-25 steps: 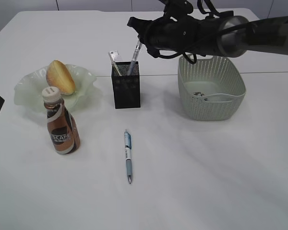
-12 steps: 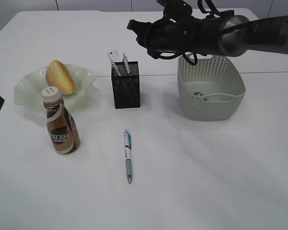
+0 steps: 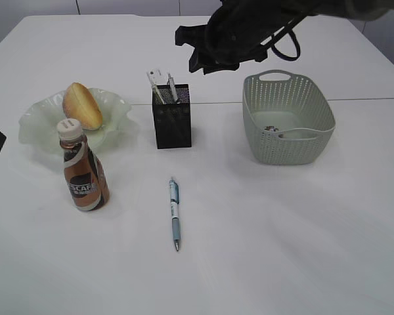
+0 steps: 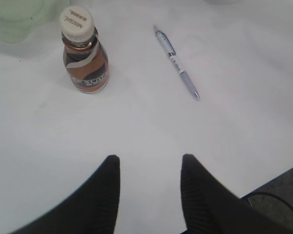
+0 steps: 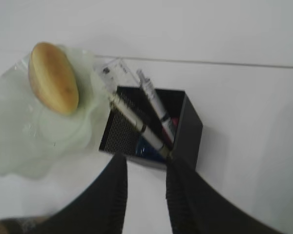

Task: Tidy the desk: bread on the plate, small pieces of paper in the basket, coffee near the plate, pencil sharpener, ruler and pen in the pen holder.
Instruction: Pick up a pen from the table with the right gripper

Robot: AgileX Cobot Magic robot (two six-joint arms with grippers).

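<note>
A pen (image 3: 175,214) lies on the plain white desk (image 3: 282,230).

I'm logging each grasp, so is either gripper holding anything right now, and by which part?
Nothing is held. The right gripper stands open and empty above the pen holder; the left gripper is open over bare desk.

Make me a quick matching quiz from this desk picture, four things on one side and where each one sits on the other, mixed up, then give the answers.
Things:
1. bread
2. coffee
3. ruler
4. blue pen

Places:
A. lying flat on the bare desk
B. standing in the pen holder
C. on the plate
D. upright on the desk, just in front of the plate

Pairs: 1-C, 2-D, 3-B, 4-A
</note>
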